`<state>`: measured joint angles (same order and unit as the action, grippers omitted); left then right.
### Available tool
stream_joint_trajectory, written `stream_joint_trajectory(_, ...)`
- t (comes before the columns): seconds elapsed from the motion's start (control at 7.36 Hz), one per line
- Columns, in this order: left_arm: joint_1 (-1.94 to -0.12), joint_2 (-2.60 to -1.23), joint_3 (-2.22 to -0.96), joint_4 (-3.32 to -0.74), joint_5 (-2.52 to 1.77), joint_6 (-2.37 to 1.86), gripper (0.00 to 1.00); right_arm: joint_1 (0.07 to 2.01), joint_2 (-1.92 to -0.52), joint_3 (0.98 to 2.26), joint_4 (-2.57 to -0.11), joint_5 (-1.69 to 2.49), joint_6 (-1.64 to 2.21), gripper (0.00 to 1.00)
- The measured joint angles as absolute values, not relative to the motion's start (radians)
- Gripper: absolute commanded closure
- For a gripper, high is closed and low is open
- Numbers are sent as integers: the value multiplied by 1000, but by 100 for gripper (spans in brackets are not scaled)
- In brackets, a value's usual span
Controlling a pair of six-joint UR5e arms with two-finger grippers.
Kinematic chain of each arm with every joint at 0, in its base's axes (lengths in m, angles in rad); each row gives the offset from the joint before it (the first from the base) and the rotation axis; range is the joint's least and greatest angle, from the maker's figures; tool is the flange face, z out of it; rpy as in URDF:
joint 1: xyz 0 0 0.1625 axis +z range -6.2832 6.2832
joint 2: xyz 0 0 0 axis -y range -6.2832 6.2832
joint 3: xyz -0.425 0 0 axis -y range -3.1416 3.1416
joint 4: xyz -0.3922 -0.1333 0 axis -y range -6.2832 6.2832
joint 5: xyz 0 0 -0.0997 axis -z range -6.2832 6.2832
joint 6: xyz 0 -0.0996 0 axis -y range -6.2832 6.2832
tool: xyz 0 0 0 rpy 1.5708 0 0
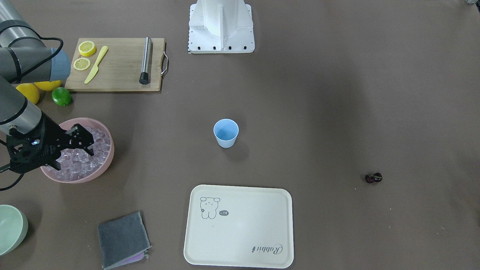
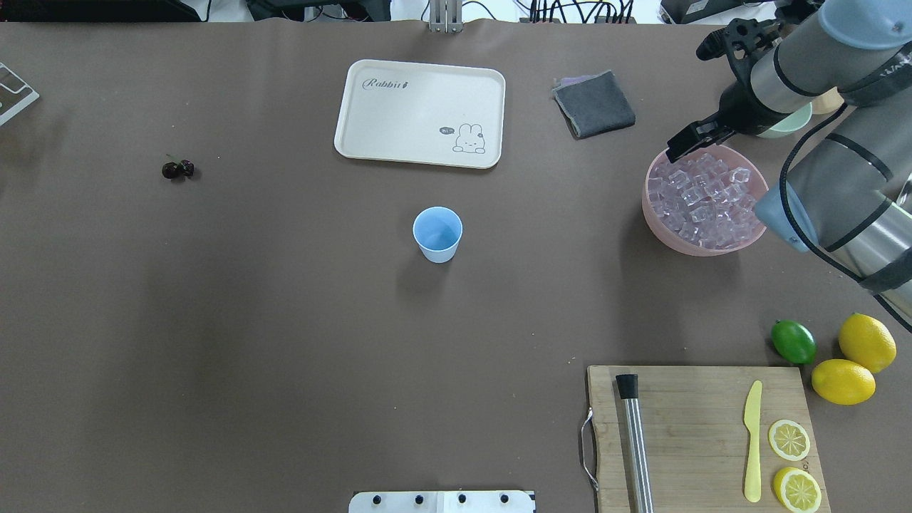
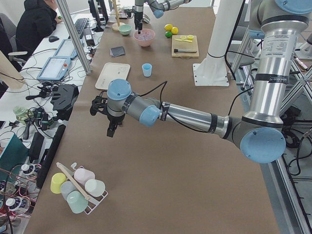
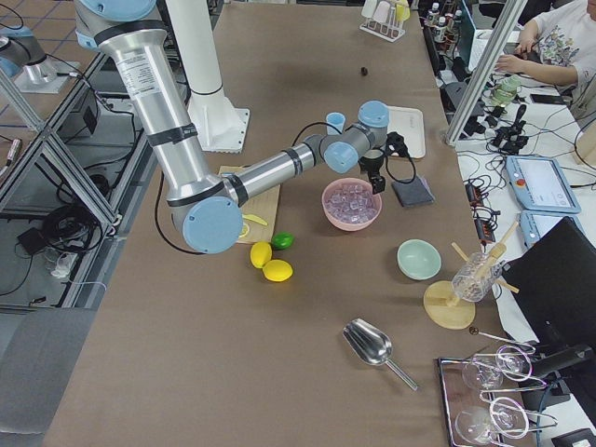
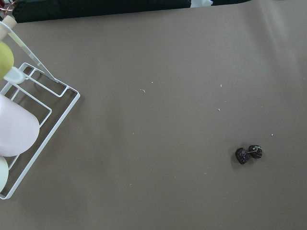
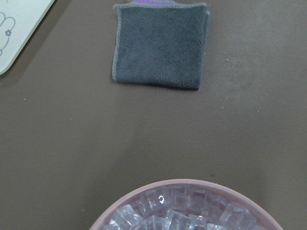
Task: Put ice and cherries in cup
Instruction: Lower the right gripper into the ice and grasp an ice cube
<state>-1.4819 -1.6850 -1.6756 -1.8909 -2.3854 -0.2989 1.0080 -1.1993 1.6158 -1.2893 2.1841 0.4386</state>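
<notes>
The light-blue cup (image 2: pixel 437 234) stands upright and empty at the table's middle (image 1: pixel 225 133). The dark cherries (image 2: pixel 177 169) lie alone on the brown table far on my left side, and they also show in the left wrist view (image 5: pixel 248 154). The pink bowl (image 2: pixel 662 239) holds the ice cubes (image 2: pixel 705 203). My right gripper (image 1: pixel 84 141) hangs just over the ice with its jaws apart. My left gripper (image 3: pixel 111 130) shows only in the exterior left view, above the table near the cherries; I cannot tell whether it is open or shut.
A cream tray (image 2: pixel 420 114) and a grey cloth (image 2: pixel 593 103) lie beyond the cup. A cutting board (image 2: pixel 702 434) carries a muddler, a yellow knife and lemon slices. A lime (image 2: pixel 793 341) and two lemons sit beside it. A cup rack (image 5: pixel 29 120) stands near the cherries.
</notes>
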Motion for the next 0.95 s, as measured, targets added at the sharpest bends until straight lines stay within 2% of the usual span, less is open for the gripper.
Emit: stream_joint_trajectory(0.95, -1481, -1692, -1679, -1893, -2386, -299, 3, 962, -1271, 1589, -1250, 2153, 439, 14)
